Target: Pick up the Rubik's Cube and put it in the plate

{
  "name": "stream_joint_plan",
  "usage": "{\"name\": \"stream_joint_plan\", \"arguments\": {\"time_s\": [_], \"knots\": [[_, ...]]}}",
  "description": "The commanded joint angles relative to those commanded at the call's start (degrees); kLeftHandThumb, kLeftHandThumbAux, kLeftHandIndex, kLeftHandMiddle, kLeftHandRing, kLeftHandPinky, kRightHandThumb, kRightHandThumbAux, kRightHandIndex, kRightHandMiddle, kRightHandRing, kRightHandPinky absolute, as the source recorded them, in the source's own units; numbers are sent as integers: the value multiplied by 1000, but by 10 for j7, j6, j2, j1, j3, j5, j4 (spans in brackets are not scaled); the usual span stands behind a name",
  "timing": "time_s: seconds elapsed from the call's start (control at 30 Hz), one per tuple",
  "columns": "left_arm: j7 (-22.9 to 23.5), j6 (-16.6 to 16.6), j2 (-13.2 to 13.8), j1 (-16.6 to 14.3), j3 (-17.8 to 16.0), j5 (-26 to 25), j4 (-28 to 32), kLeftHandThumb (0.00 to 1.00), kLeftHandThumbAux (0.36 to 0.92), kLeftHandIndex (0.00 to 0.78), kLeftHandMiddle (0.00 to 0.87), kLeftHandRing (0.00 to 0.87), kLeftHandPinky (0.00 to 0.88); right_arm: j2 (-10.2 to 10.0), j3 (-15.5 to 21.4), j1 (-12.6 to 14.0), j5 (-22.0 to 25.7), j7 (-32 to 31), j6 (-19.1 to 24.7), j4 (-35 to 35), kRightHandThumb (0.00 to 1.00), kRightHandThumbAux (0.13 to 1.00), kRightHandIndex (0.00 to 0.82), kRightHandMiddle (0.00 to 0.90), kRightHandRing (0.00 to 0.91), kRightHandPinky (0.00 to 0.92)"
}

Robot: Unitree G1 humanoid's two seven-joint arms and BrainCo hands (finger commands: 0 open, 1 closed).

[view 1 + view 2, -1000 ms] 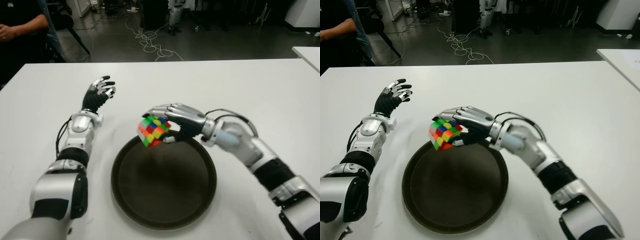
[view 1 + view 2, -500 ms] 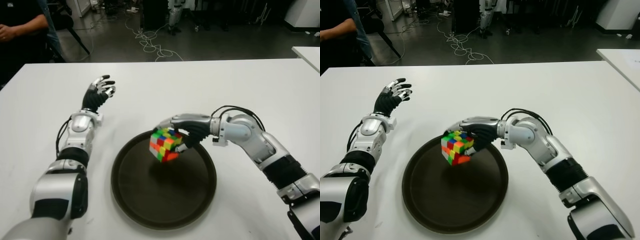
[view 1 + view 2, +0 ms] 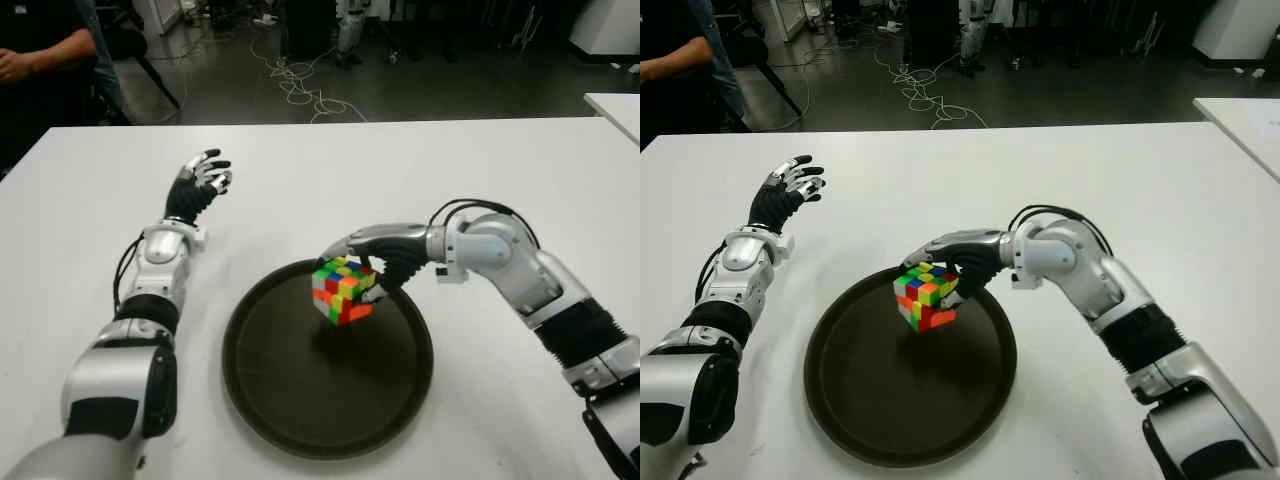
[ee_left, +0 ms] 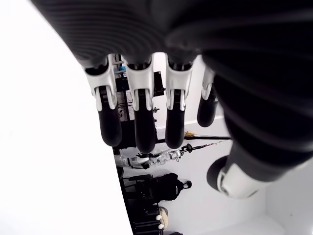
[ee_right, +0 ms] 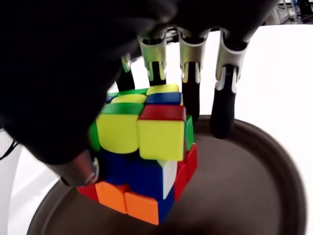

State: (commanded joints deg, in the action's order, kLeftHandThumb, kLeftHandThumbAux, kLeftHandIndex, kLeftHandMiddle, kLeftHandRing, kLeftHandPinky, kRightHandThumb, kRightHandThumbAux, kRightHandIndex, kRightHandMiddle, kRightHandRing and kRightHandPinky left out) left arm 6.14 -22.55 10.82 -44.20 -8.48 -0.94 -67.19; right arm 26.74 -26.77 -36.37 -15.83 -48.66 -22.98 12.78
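The placing step is in hand: the Rubik's Cube (image 3: 342, 290) is held by the right hand (image 3: 385, 255) just above the upper middle of the round dark plate (image 3: 300, 420), near the centre of the eye views, tilted onto one corner. In the right wrist view the fingers (image 5: 190, 93) are seen curled over the cube's far side with the thumb pressed against the near side (whether the lowest corner already touches the plate cannot be told). The next move is judged to call for a short lowering and a loosening of the grip. The left hand (image 3: 200, 185) shows at the upper left over the white tabletop (image 3: 520, 170), fingers spread and holding nothing.
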Motion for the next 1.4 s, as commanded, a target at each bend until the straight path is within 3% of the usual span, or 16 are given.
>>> {"name": "stream_joint_plan", "arguments": {"time_s": [0.33,0.9,1.17,1.27,1.4], "knots": [[2,4,1,0,2,0,1,173,689,166,255,246,255,-3,14,1,25,-19,-11,5,826,695,386,519,608,596],[8,0,2,2,3,0,4,183,680,171,253,245,263,-37,36,23,48,13,-7,23,826,695,390,495,556,548],[7,-2,2,3,3,0,4,170,668,168,256,246,255,-51,46,34,66,29,-20,34,816,703,365,497,462,464],[6,-1,2,3,4,1,4,172,667,169,257,244,246,-54,49,35,71,29,-24,39,704,733,389,406,400,422],[5,0,2,3,4,2,4,176,671,172,258,243,244,-57,52,35,75,28,-28,45,674,740,393,354,363,399]]}}
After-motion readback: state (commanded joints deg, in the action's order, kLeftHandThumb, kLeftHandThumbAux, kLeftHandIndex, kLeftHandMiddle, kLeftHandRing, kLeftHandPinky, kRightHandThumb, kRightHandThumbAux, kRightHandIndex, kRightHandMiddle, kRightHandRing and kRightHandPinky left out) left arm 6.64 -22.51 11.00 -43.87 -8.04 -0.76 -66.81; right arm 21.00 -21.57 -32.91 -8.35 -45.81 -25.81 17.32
